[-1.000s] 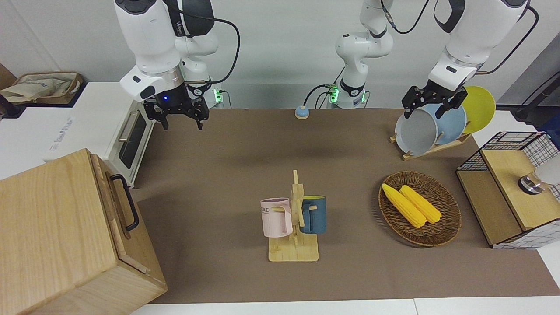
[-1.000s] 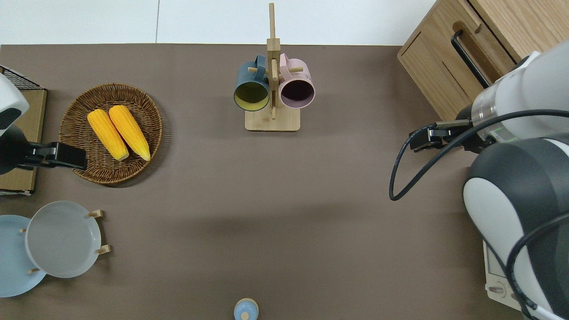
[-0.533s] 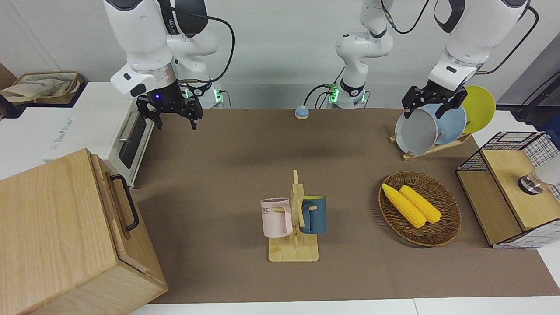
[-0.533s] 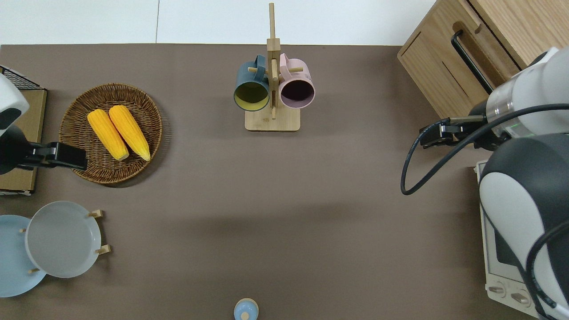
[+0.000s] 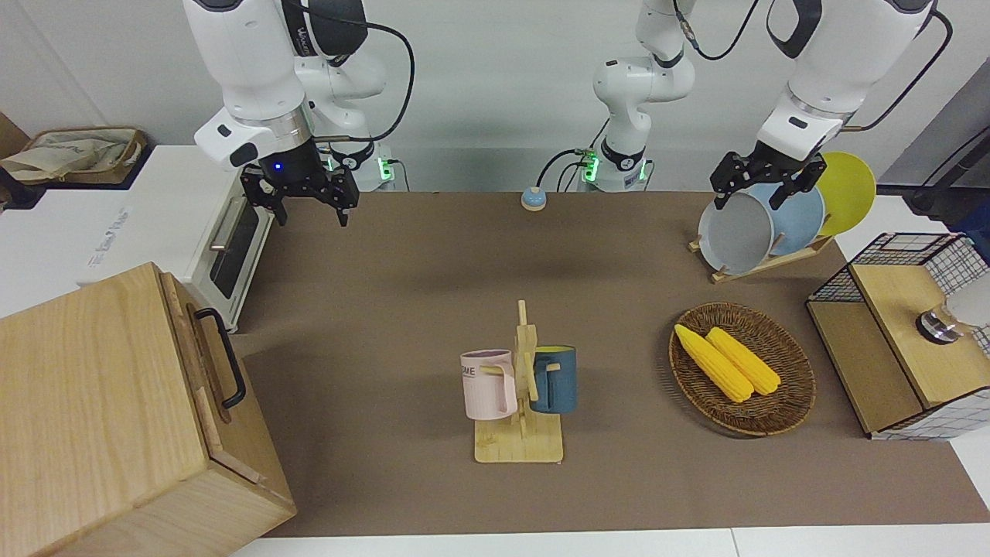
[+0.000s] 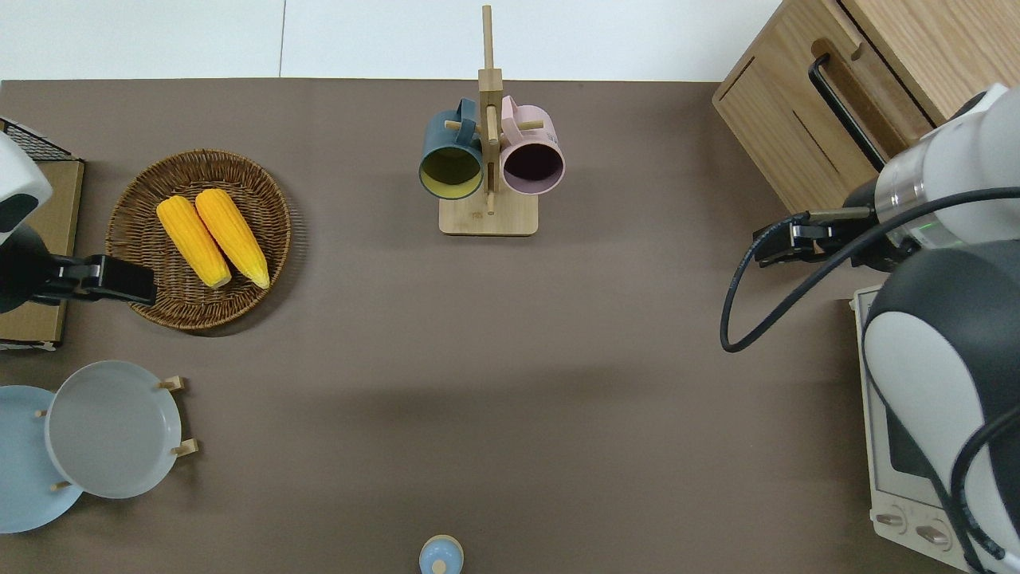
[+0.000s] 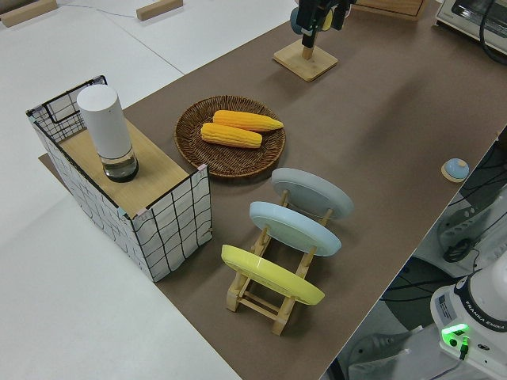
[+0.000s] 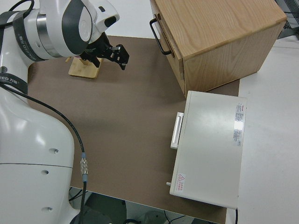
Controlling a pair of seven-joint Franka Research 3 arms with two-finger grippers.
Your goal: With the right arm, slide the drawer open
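Two frames back the right gripper (image 5: 307, 203) hung lower and more toward the table's middle in the front view; it has since drawn up and toward the toaster oven (image 5: 224, 240), then nearly stopped. Its fingers (image 5: 341, 209) stand apart with nothing between them. The drawer (image 5: 203, 363) sits well apart from those fingers, at the right arm's end of the table and farther from the robots, so I judge the reach has hardly begun. Its black handle (image 5: 224, 357) runs as a long U along the light-wood front, which looks flush with the cabinet (image 5: 100, 418), shut. The left gripper (image 5: 762, 174) is parked.

From overhead, the right gripper (image 6: 785, 241) is over bare brown mat (image 6: 510, 359), off the cabinet's (image 6: 797, 135) nearest corner, having shifted toward that end of the table. The handle (image 6: 841, 108) lies farther from the robots than the fingertips, and the gripper is not lined up with it. The drawer (image 6: 876, 88) shows no gap.

The left side view shows only the gripper's tip at the top edge and adds nothing on the drawer.

In the right side view the fingers (image 8: 124, 53) are spread over the mat, with the handle (image 8: 160, 35) near but clear of them, standing proud of the drawer front (image 8: 170, 44) with room for a finger.
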